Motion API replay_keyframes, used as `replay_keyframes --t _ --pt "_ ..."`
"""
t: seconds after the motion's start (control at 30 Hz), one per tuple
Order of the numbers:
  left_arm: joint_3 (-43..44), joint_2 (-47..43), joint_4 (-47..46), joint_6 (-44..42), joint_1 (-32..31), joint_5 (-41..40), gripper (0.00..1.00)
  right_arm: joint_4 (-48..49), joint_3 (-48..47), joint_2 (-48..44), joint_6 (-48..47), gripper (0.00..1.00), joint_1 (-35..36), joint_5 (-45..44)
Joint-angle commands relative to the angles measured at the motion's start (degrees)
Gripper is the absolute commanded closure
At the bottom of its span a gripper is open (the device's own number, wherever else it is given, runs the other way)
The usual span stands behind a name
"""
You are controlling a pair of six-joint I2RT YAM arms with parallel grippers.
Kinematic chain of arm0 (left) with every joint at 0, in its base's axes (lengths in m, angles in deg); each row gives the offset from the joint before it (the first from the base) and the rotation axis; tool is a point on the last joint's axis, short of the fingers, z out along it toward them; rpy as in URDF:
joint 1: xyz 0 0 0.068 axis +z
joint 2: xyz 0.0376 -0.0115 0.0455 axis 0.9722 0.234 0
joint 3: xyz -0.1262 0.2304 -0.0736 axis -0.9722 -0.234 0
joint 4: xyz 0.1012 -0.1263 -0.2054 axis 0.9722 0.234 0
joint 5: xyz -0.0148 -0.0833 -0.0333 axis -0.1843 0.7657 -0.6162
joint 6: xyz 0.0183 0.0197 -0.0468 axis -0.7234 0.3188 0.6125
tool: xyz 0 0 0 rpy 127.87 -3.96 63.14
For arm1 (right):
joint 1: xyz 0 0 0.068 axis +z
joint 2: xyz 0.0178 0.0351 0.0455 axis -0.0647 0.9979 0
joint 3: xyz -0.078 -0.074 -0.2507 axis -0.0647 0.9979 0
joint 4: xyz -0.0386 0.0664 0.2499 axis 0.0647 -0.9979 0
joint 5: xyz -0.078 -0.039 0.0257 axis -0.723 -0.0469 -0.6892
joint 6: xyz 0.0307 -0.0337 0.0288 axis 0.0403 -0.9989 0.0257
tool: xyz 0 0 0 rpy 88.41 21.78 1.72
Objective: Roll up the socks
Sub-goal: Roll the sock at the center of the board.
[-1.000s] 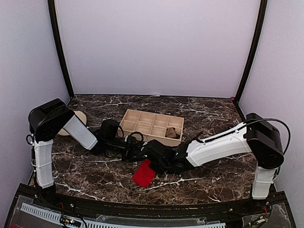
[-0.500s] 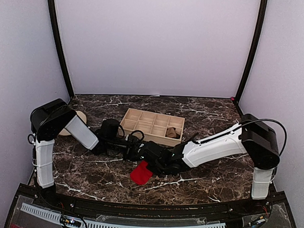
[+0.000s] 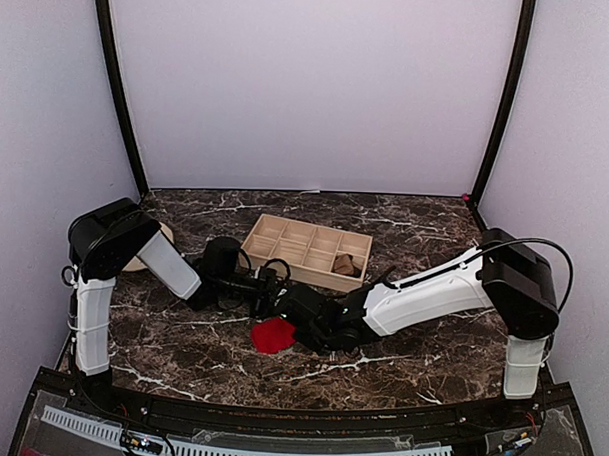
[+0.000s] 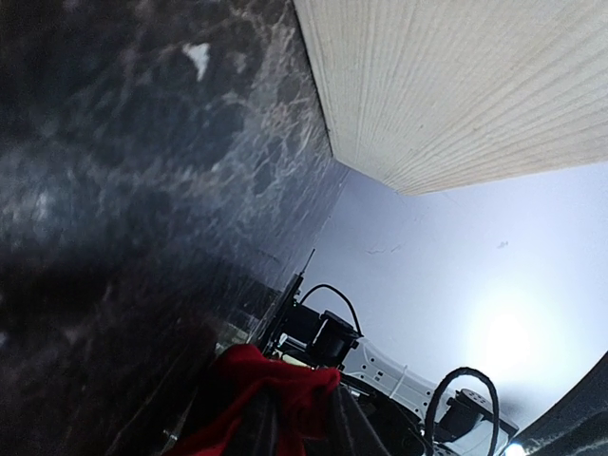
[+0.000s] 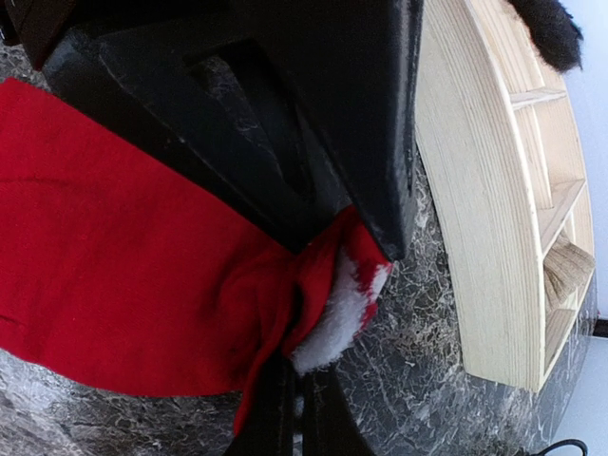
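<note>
Right wrist view: right gripper (image 5: 290, 380) fingers are pinched together on a fold of the red sock (image 5: 123, 266), which lies bunched on the table (image 5: 427, 313) just beside the tray (image 5: 475, 190). Left gripper (image 3: 267, 299) sits over it, but I cannot tell whether its fingers are clamped. An uneven pull could undo the bundle or snag it on the tray.

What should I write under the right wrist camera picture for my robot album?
The right hand pinches the bunched red sock on the marble table, beside a wooden tray.
</note>
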Motion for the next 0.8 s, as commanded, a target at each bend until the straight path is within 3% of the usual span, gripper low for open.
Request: replay_keyframes --t 0.0,0.2,0.3,0.53,0.77 --pt "0.7 1.4 -0.4 1.6 0.2 1.8 0.82 1.3 -0.9 0.7 -0.6 1.0 0.8 -0.6" --pt "0.2 1.9 -2.3 2.5 0.2 2.1 0.91 1.1 -0.8 0.9 -1.0 1.0 0.8 -0.7" --pt "0.4 2.1 -3.3 2.8 0.2 1.8 1.0 0.4 -1.2 1.1 -1.0 1.0 0.8 -0.8" --pt "1.1 2.8 -3.6 1.5 0.2 2.3 1.0 -1.7 -2.5 1.3 0.7 1.0 0.7 -1.0" --pt "1.0 4.5 -2.6 -4.9 0.2 2.8 1.0 -4.4 -3.6 0.9 4.4 0.9 0.3 0.7"
